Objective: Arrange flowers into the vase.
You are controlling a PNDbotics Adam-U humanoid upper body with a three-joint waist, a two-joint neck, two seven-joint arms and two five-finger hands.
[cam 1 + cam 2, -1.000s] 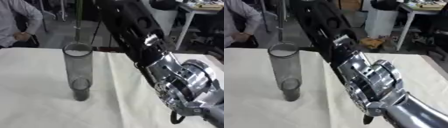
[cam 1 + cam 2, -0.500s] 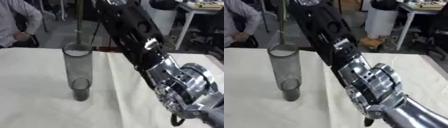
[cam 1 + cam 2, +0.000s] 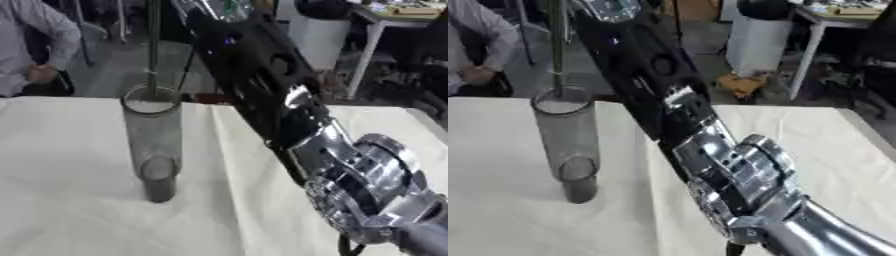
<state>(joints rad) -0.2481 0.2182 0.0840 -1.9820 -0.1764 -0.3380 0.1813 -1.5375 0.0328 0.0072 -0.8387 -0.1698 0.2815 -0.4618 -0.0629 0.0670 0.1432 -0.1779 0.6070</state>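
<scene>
A tall grey see-through vase (image 3: 155,145) stands upright on the white cloth, left of centre. A straight green stem (image 3: 153,45) comes down from the top edge, and its lower end is at the vase's mouth (image 3: 150,100). My right arm (image 3: 289,125) rises from the lower right across the view to the top edge, just right of the stem. Its hand is cut off above the frame, so I cannot see what holds the stem. The flower's head is out of sight too. My left hand shows nowhere.
The white cloth (image 3: 70,200) covers the table and has a fold running down its middle (image 3: 223,165). A person (image 3: 31,45) sits beyond the far left edge. A white table leg (image 3: 802,65) and clutter stand behind the far right.
The thick green part of the stem now reaches down to the vase's mouth, lower than before. My right arm has shifted only slightly. The vase has not moved.
</scene>
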